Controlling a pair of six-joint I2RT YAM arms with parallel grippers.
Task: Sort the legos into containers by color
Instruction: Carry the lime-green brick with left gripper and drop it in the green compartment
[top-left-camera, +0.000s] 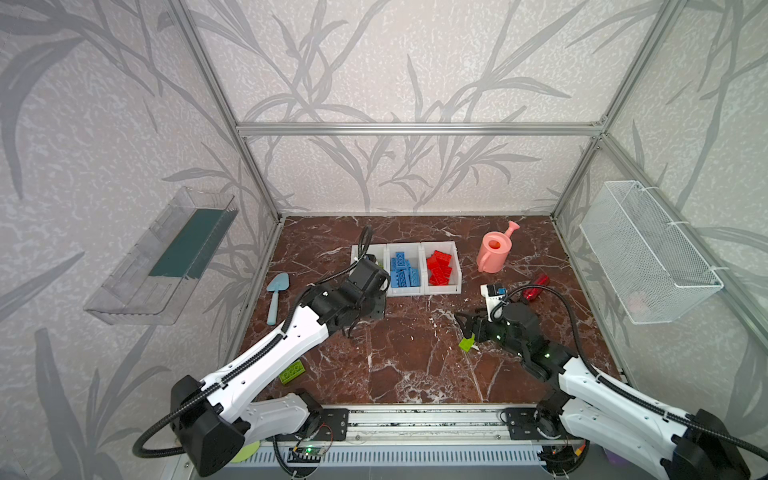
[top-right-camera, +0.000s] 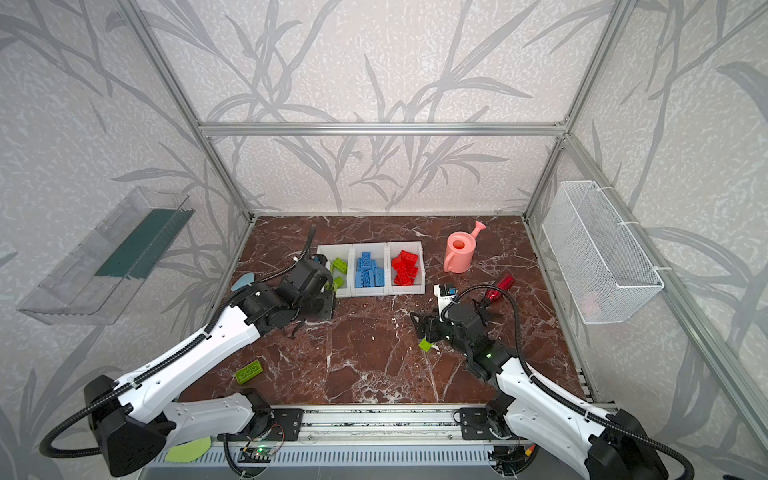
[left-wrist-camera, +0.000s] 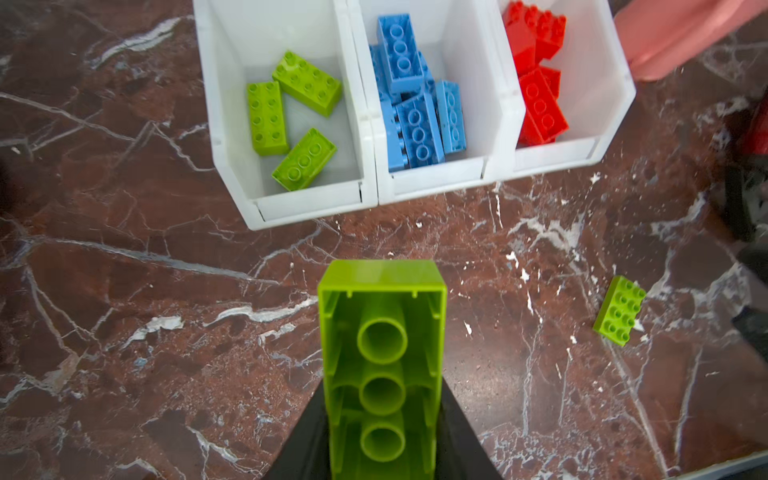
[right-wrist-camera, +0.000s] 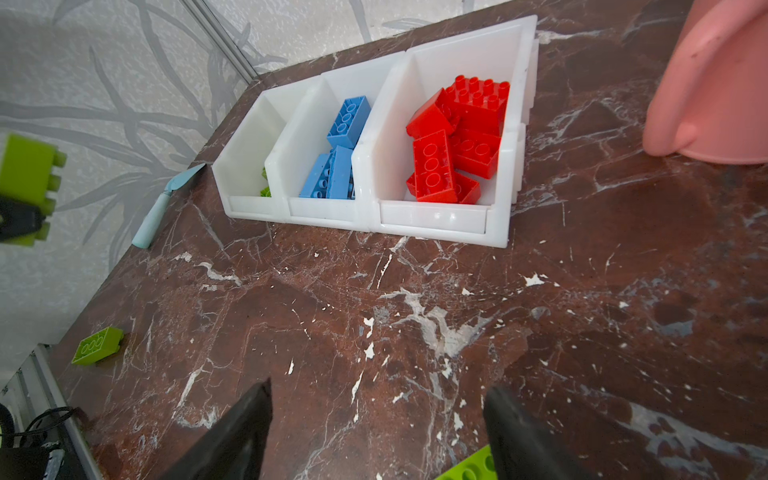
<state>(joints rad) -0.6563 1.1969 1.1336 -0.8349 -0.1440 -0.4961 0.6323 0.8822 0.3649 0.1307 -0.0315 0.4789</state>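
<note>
The left jaws grip a lime green lego (left-wrist-camera: 382, 332) just in front of the containers (left-wrist-camera: 307, 205). The right jaws stand open beside a second green lego (top-left-camera: 467, 344) on the counter (top-left-camera: 395, 353), farther from the containers.

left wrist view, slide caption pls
Left gripper grips a lime green brick before white bins holding green bricks, blue bricks and red bricks.
</note>
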